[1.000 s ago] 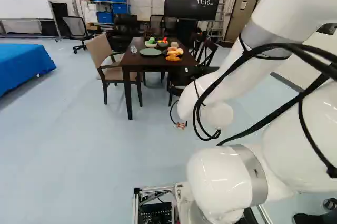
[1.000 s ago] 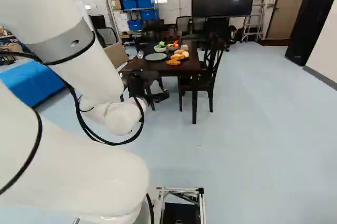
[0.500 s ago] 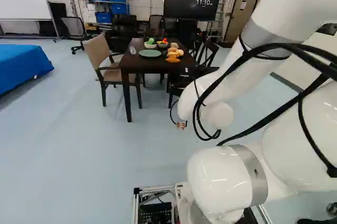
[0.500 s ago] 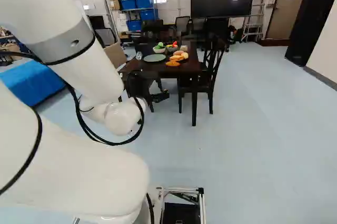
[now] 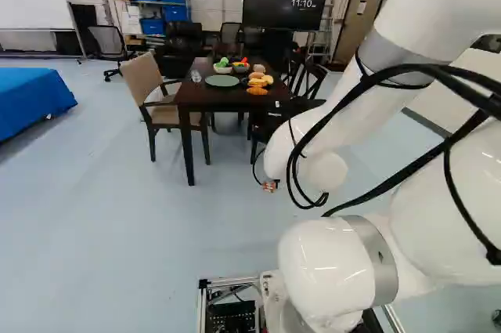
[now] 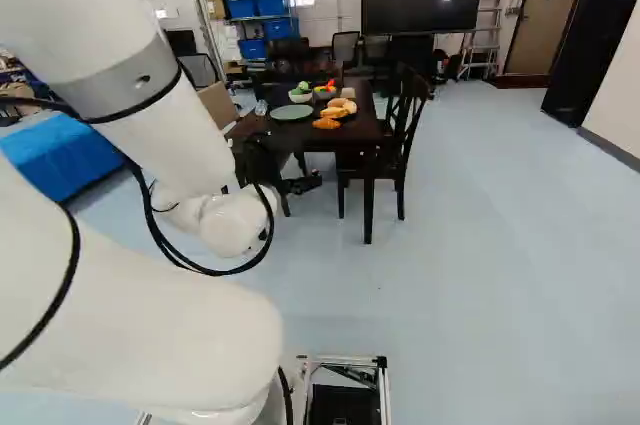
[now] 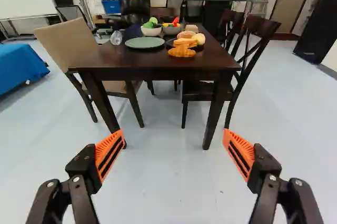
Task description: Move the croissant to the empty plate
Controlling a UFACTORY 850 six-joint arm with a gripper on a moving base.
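While the arm [image 5: 344, 121] stands well short of the desk [image 5: 205, 99], the left base view shows the croissant [image 5: 257, 91] near the desk's front edge, right of the empty plate [image 5: 222, 81]. In the right base view the order is the same, and a dark chair [image 6: 355, 160] stands at the desk's right side; a wide swing, or base travel off line, could catch it. From the wrist view, the gripper [image 7: 174, 135] is released, fingers spread with nothing between them. Its croissant target sits at the near side of a dark plate [image 7: 198, 48] (on the rim or just off it, I can't tell), close against other bread [image 7: 185, 41], so a careless grasp might pinch both or shove the plate. Coming in too low would likely ram the desk's edge; carrying low to the empty plate might tip the clear cup [image 7: 116, 38] beside it.
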